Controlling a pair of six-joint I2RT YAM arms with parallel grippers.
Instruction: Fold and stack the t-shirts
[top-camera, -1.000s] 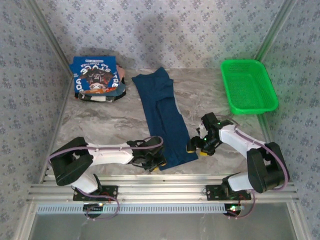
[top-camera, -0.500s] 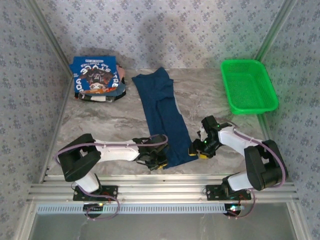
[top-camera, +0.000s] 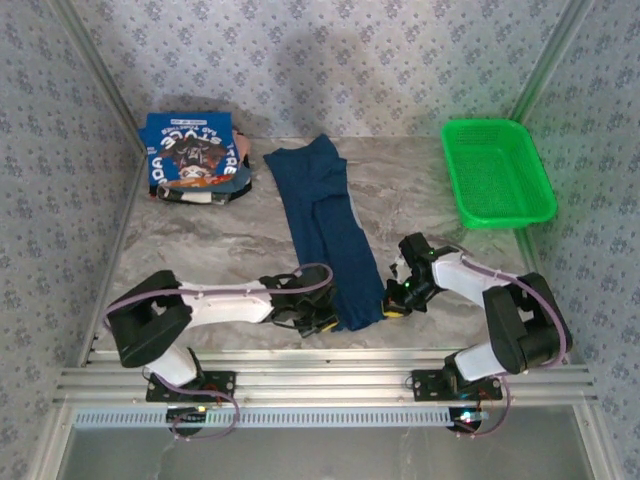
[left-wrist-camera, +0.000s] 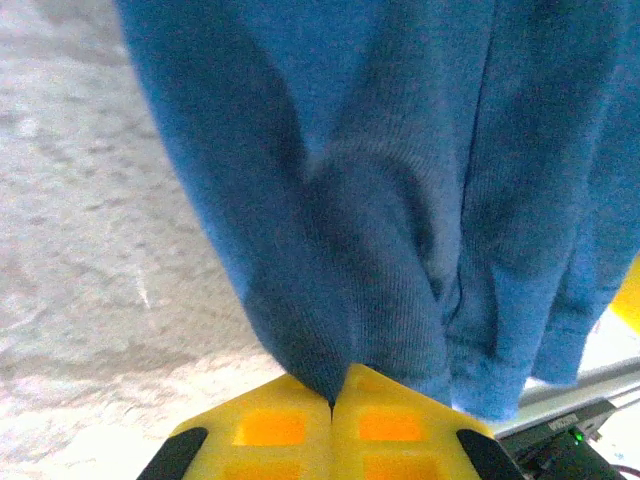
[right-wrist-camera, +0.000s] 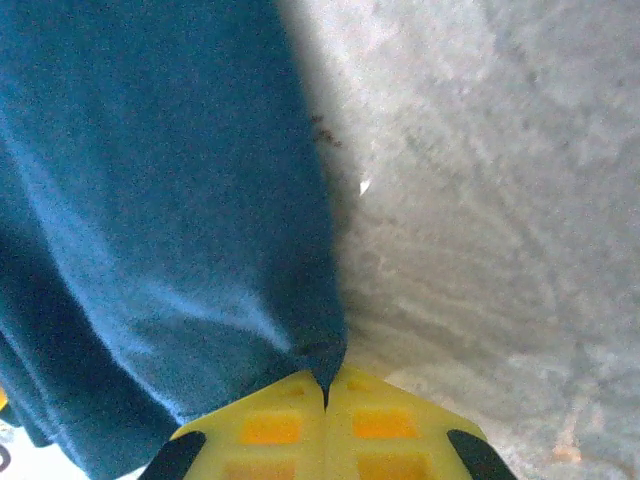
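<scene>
marble desk (top-camera: 220, 250): our left gripper (top-camera: 324, 325) and right gripper (top-camera: 389, 303) each clamp a near corner of the lengthwise-folded navy t-shirt (top-camera: 325, 220); next, we judge, lift and fold toward its far end.

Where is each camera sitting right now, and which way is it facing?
Top external: above and behind the arm bases, looking down on the table; both arms show, left claw and right claw at the navy t-shirt's near end.
Left wrist: on the left arm, facing along its shut yellow fingertips at the pinched cloth.
Right wrist: on the right arm, its fingertips shut on the shirt's edge, table beside.
Shared: both wrist views show that navy t-shirt.
</scene>
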